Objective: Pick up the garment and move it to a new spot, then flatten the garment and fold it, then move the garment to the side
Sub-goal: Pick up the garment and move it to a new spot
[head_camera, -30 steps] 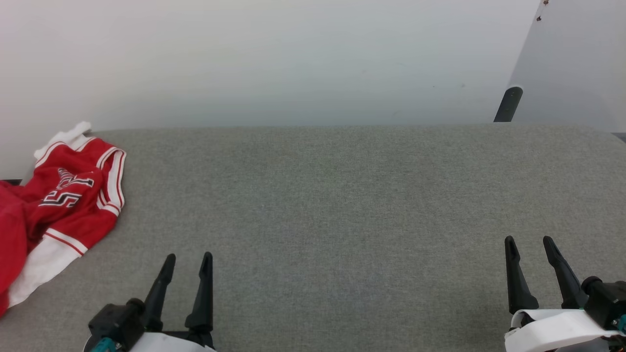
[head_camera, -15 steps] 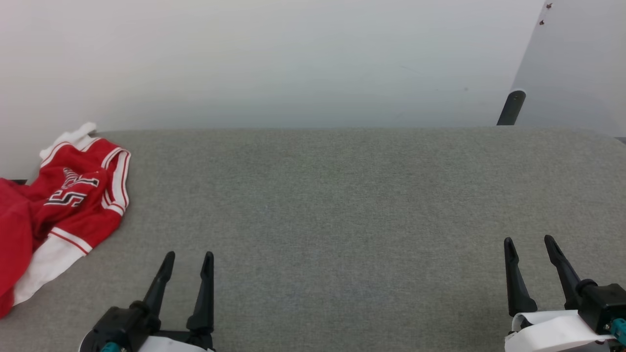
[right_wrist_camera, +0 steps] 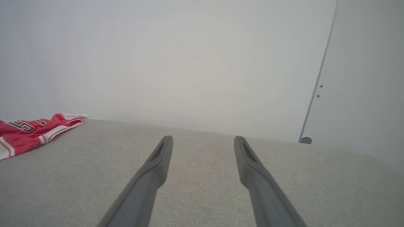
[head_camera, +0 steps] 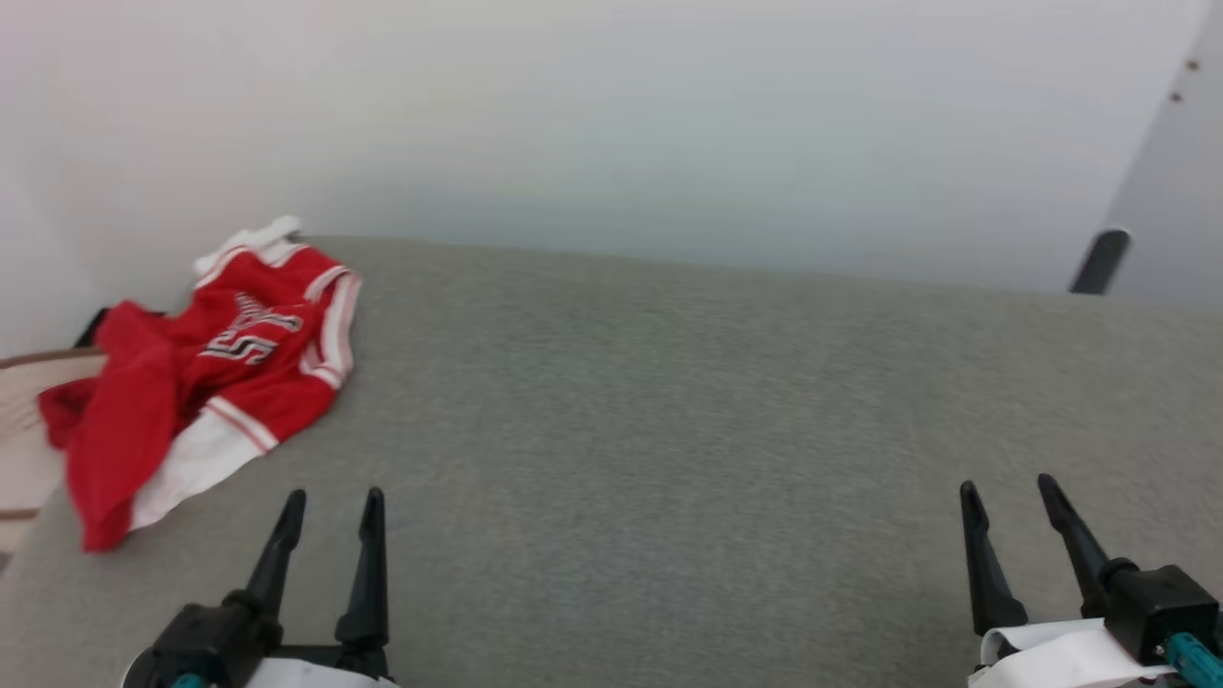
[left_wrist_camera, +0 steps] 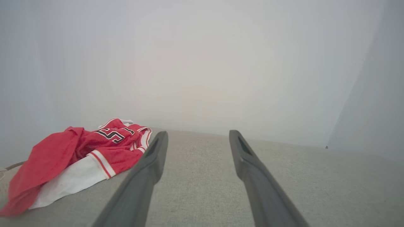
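Observation:
The garment (head_camera: 225,368), a red jersey T-shirt with white sleeves, striped trim and black numbers, lies crumpled at the far left of the grey fabric surface (head_camera: 669,411), partly hanging over its left edge. It shows too in the left wrist view (left_wrist_camera: 79,157) and at the left edge of the right wrist view (right_wrist_camera: 28,132). My left gripper (head_camera: 332,502) is open, a short way in front of and to the right of the garment, holding nothing. My right gripper (head_camera: 1008,489) is open at the lower right, far from the garment.
A pale wall (head_camera: 611,124) rises right behind the surface. A beige object (head_camera: 24,430) sits off the left edge under the garment. A dark post (head_camera: 1099,260) stands at the back right beside a grey panel (head_camera: 1180,172).
The whole head view has swung to the left, so the camera moved; more of the garment and the beige object beside it now show. The garment itself lies as before. Both grippers stay open.

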You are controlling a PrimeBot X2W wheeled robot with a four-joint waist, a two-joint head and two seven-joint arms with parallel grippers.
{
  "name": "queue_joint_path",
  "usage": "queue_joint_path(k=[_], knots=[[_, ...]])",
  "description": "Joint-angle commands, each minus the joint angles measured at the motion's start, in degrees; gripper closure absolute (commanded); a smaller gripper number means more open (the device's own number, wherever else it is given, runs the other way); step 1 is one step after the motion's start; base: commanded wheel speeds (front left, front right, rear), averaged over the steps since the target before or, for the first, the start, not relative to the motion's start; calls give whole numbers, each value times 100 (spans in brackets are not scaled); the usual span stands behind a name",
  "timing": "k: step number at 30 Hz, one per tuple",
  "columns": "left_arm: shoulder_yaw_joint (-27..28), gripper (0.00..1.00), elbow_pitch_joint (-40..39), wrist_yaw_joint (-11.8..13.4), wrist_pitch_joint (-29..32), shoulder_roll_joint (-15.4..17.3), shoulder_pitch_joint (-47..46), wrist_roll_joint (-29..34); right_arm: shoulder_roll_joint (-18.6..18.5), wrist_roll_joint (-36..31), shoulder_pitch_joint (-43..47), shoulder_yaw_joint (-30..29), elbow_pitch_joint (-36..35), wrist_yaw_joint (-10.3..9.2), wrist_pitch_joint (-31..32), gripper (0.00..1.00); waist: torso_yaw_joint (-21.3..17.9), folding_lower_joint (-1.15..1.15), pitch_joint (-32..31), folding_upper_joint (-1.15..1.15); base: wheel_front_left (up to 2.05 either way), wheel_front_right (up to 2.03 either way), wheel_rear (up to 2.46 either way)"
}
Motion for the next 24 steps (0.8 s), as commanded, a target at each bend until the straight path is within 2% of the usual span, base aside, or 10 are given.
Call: queue_joint_path(k=[1, 13, 24], knots=[[45, 0, -2, 22, 3, 9, 71, -25, -3, 53, 18, 42, 20, 2, -8, 0, 446, 0, -157, 0, 0, 0, 0], [491, 0, -160, 202, 25, 134, 355, -300, 0, 294, -80, 498, 265, 2, -16, 0, 1599, 0, -452, 0, 0, 0, 0], [761, 0, -419, 331, 31, 116, 606, -533, -4, 308, -549, 970, 565, 1, -24, 0, 1828, 0, -247, 0, 0, 0, 0]])
